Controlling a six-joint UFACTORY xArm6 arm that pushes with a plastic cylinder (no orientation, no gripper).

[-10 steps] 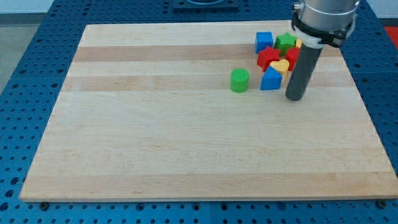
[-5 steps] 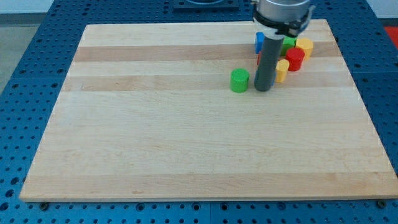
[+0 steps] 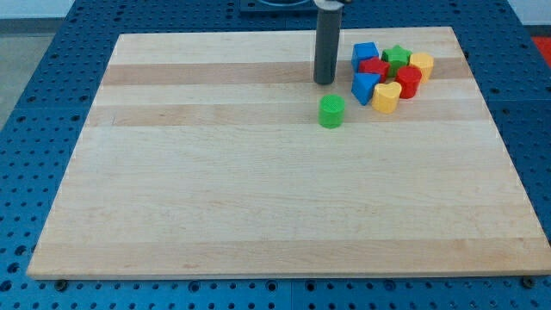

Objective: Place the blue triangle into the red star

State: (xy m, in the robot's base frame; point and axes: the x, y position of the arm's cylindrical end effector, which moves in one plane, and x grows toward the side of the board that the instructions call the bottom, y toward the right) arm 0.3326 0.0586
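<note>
The blue triangle [image 3: 364,87] lies near the view's top right, touching the lower left side of the red star [image 3: 373,68]. My tip [image 3: 324,83] rests on the board just left of the blue triangle, a small gap apart, and above the green cylinder [image 3: 331,111]. The rod rises straight up out of the view's top.
A blue cube [image 3: 365,53] sits above the red star. A green star [image 3: 396,58], a yellow cylinder [image 3: 421,64], a red cylinder [image 3: 408,81] and a yellow heart [image 3: 386,97] cluster to the right. The wooden board [image 3: 258,189] lies on a blue perforated table.
My tip moved from below the cluster leftward and up, to the left of the blue triangle. The blue triangle shifted up against the red star. The green cylinder stayed.
</note>
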